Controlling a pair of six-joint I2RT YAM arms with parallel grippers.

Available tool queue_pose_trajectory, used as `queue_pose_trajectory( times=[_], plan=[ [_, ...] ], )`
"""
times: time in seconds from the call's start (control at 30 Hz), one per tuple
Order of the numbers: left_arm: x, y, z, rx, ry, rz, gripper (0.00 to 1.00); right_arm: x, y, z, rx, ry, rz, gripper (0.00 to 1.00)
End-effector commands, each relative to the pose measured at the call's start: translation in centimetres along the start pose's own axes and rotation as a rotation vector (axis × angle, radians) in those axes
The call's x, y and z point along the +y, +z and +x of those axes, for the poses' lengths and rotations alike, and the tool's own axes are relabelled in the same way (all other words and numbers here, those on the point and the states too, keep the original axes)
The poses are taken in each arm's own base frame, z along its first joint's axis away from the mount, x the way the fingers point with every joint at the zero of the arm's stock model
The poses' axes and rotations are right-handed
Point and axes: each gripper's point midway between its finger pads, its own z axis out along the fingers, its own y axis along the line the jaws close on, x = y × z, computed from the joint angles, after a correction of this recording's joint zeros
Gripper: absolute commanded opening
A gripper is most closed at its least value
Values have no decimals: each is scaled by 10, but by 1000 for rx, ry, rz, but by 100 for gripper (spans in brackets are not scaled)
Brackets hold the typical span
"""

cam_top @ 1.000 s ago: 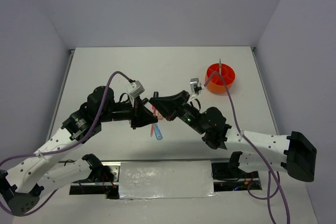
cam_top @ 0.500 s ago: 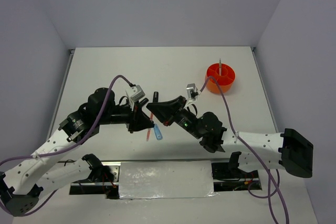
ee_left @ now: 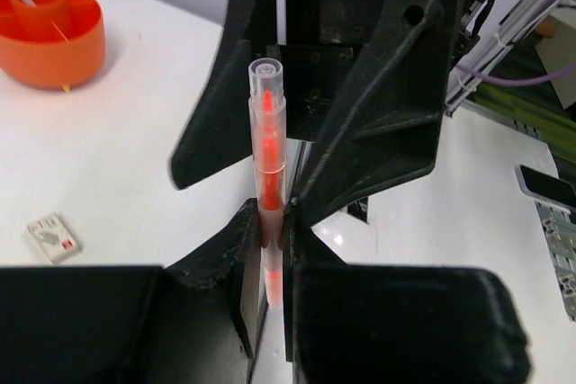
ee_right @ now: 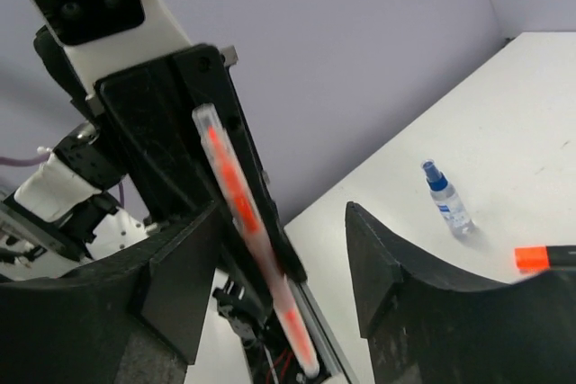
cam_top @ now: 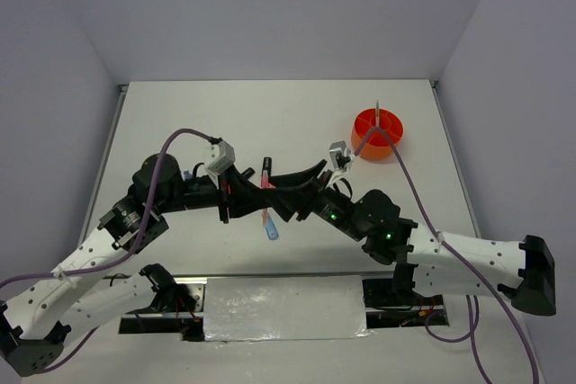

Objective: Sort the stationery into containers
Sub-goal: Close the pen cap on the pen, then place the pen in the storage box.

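Two grippers meet above the middle of the table (cam_top: 180, 114), and the step in hand looks like a hand-over: a clear pen (ee_left: 267, 159) with an orange-red core goes from the left arm to the right, presumably because the orange tub (cam_top: 378, 133) sits far over on the right side, well apart from the meeting point. The left gripper (ee_left: 270, 227) is pressed together on the lower part of the pen, holding it upright off the table. The right gripper (ee_right: 283, 227) is spread wide, one finger on either side of the pen. It is around the pen and not touching it as far as the wrist views show, though the gap on one side is narrow and hard to judge. The next move calls for the right jaws to close on the free upper stretch of the pen, clear of the left fingertips, and only then for the left to let go. After that comes a carry to the tub, where one thin pen (cam_top: 378, 112) stands upright. Other pieces lie on the table unsorted — a light-blue strip (cam_top: 272, 231) just below the grippers, a tiny blue-capped bottle (ee_right: 447, 197), an orange-tipped highlighter (ee_right: 544, 258) and a white piece (ee_left: 54, 233).
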Motion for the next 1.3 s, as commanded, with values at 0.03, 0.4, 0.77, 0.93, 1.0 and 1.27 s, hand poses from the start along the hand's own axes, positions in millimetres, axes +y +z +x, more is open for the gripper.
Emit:
queue_pose_trajectory(
  times=[0.03, 0.4, 0.77, 0.93, 1.0, 1.27],
  plan=[
    [-12, -4, -42, -173, 105, 32, 0, 9, -16, -1, 76, -67, -3, 67],
    [-23, -3, -36, -154, 104, 89, 0, 29, -43, -49, 6, -173, -59, 69],
    [-37, 1, -25, -107, 96, 184, 0, 38, -9, -31, 144, -288, -78, 59],
    [-35, 5, -19, -83, 90, 179, 0, 43, 3, -31, 151, -300, -95, 53],
    [-34, 6, -17, -74, 90, 175, 0, 44, 7, -28, 160, -301, -100, 44],
    [-25, 8, -17, -71, 82, 111, 22, 31, 3, -33, 139, -315, -48, 0]
  ],
)
